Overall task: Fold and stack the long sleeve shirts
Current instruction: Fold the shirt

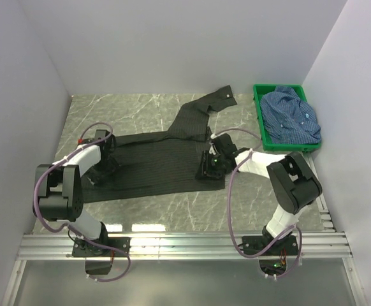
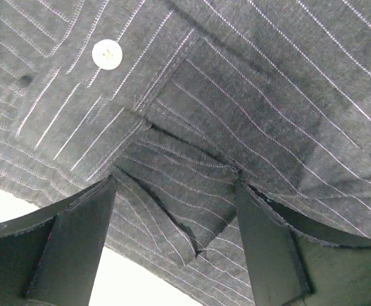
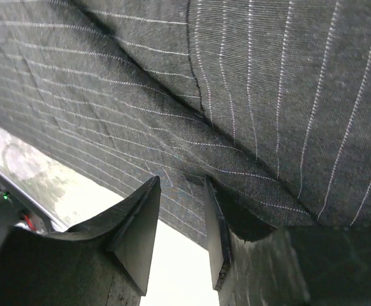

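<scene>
table (image 1: 141, 108) under it all | black shirt (image 1: 153, 159) spread flat mid-table, one sleeve flung out toward the back wall | green crate (image 1: 259, 121) at far right, blue shirt (image 1: 290, 118) bunched inside | left hand (image 2: 176, 185) down on shirt's left end, spread wide, gripping nothing | right hand (image 3: 181, 185) at right hem, half open, no clear pinch | white button (image 2: 107, 53) just beyond left hand

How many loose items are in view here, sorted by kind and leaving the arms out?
Shirts: 2 (black striped shirt, blue checked shirt)
Crates: 1 (green crate)
Total: 3
</scene>
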{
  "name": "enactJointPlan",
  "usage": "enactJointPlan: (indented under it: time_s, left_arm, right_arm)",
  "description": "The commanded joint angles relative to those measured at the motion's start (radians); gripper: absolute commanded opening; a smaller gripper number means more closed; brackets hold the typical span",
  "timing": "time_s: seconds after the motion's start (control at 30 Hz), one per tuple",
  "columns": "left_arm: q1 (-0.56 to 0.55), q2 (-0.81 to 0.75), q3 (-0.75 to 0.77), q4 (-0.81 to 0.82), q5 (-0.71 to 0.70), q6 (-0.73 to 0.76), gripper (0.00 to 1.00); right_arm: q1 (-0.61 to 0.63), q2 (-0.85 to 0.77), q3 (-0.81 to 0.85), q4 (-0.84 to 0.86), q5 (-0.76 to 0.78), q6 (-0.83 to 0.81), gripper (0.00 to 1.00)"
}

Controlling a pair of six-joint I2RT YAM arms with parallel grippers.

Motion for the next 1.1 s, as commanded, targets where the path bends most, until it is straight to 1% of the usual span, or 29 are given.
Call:
enactJointPlan:
  time_s: [0.0,0.07,0.13,0.17,0.23,0.27,0.33,0.37,0.43,0.5,0.53,0.57,0.63,0.67,0.7,0.73,0.8,0.93,1.0,1.07]
  left_arm:
    - [0.004,0.020,-0.024,0.027,0.072,0.027,0.82]
    - [0.004,0.038,-0.042,0.031,0.139,0.032,0.82]
    - [0.004,0.046,-0.057,0.034,0.187,0.035,0.83]
    - [0.004,0.046,-0.080,0.038,0.245,0.035,0.83]
    - [0.004,0.035,-0.108,0.047,0.298,0.032,0.84]
    - [0.004,0.018,-0.140,0.048,0.340,0.027,0.84]
    - [0.004,-0.012,-0.172,0.045,0.368,0.004,0.84]
    - [0.004,-0.055,-0.203,0.044,0.397,-0.003,0.85]
    - [0.000,-0.107,-0.220,0.030,0.417,-0.037,0.86]
    - [0.002,-0.187,-0.211,0.012,0.425,-0.057,0.87]
    - [0.002,-0.206,-0.196,-0.022,0.408,-0.062,0.87]
    - [0.002,-0.235,-0.150,-0.040,0.391,-0.060,0.88]
    - [0.002,-0.250,-0.055,-0.074,0.342,-0.057,0.88]
    - [0.002,-0.252,-0.021,-0.094,0.327,-0.059,0.88]
    - [0.003,-0.250,0.010,-0.099,0.307,-0.065,0.88]
    - [0.004,-0.241,0.068,-0.099,0.276,-0.072,0.88]
    - [0.010,-0.197,0.125,-0.090,0.257,-0.091,0.88]
    - [0.022,-0.091,0.284,-0.068,0.210,-0.122,0.87]
    - [0.023,-0.011,0.336,-0.071,0.175,-0.131,0.87]
    - [0.063,0.062,0.398,-0.082,0.161,-0.132,0.86]
  right_arm:
    - [-0.034,-0.031,-0.052,-0.083,0.061,-0.008,0.42]
    - [-0.043,-0.045,-0.097,-0.122,0.079,-0.005,0.42]
    - [-0.055,-0.077,-0.149,-0.131,0.064,-0.001,0.42]
    - [-0.058,-0.091,-0.164,-0.149,0.063,0.004,0.42]
    - [-0.071,-0.135,-0.204,-0.174,0.056,0.007,0.43]
    - [-0.074,-0.154,-0.217,-0.204,0.055,0.013,0.43]
    - [-0.080,-0.218,-0.253,-0.229,0.059,0.019,0.44]
    - [-0.078,-0.242,-0.264,-0.255,0.081,0.025,0.44]
    - [-0.080,-0.316,-0.283,-0.280,0.102,0.022,0.45]
    - [-0.080,-0.386,-0.260,-0.321,0.150,0.007,0.45]
    - [-0.078,-0.410,-0.245,-0.336,0.168,-0.002,0.45]
    - [-0.078,-0.433,-0.222,-0.367,0.187,-0.023,0.45]
    - [-0.078,-0.488,-0.134,-0.396,0.254,-0.048,0.45]
    - [-0.081,-0.500,-0.101,-0.415,0.279,-0.069,0.45]
    - [-0.080,-0.511,-0.033,-0.418,0.324,-0.083,0.45]
    - [-0.081,-0.511,0.001,-0.421,0.343,-0.105,0.45]
    - [-0.092,-0.484,0.094,-0.412,0.378,-0.120,0.45]
    - [-0.130,-0.398,0.213,-0.351,0.417,-0.134,0.45]
    - [-0.152,-0.331,0.271,-0.301,0.406,-0.136,0.45]
    - [-0.180,-0.284,0.303,-0.245,0.400,-0.143,0.45]
